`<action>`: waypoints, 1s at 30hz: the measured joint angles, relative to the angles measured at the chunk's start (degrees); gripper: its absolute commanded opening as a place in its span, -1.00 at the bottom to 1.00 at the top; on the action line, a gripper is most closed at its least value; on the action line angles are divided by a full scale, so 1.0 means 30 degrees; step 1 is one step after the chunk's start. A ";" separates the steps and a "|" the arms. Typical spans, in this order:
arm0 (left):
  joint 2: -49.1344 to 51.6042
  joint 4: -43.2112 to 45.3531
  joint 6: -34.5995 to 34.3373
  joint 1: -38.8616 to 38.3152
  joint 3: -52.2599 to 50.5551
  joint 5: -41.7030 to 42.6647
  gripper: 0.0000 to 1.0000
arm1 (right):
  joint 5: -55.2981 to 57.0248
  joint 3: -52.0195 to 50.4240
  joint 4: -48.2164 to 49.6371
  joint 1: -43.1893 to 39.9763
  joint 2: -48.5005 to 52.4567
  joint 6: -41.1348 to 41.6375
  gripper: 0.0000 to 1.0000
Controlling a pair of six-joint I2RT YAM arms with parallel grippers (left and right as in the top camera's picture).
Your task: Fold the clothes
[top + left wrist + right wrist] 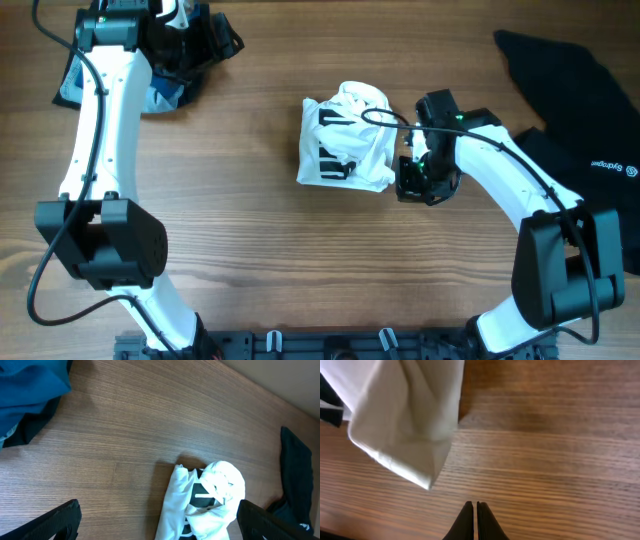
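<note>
The white T-shirt with a black striped print lies bunched in a rough folded bundle at the table's middle. It shows in the left wrist view and a white corner of it in the right wrist view. My right gripper is shut and empty just right of the bundle, its fingertips over bare wood, apart from the cloth. My left gripper is at the far left back, over the blue shirt; its fingers are wide open and empty.
A blue collared shirt lies crumpled at the back left under the left arm and shows in the left wrist view. A black garment with a small white logo covers the back right.
</note>
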 measured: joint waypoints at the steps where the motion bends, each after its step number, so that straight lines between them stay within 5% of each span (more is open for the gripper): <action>1: 0.0000 0.0000 0.0000 0.0000 0.0000 0.0000 1.00 | 0.0073 0.0000 0.0459 0.0000 -0.0029 -0.0044 -0.62; 6: 0.0000 0.0000 0.0000 0.0000 0.0000 -0.0138 1.00 | 0.0051 0.1596 0.2820 0.0000 -0.0131 -0.1370 0.35; 12: 0.0000 0.0007 0.0000 0.0000 0.0000 -0.0197 1.00 | 0.0058 0.3177 0.7752 0.0029 -0.0335 -0.1333 0.36; 18: 0.0000 0.0007 0.0000 0.0000 0.0000 -0.0211 1.00 | 0.0044 0.3177 0.9377 0.0838 0.2404 -0.0364 0.16; 21: 0.0000 0.0007 0.0000 0.0000 0.0000 -0.0211 1.00 | 0.0073 0.3169 0.9355 0.1399 0.3439 0.0168 -0.20; 24: 0.0000 0.0007 0.0000 0.0000 0.0000 -0.0211 1.00 | 0.0911 0.3177 0.8677 0.1508 0.3468 0.1115 -0.86; 30: 0.0000 -0.0007 0.0000 0.0000 0.0000 -0.0211 1.00 | 0.1989 0.3213 0.5493 0.0903 0.3322 0.1770 -0.91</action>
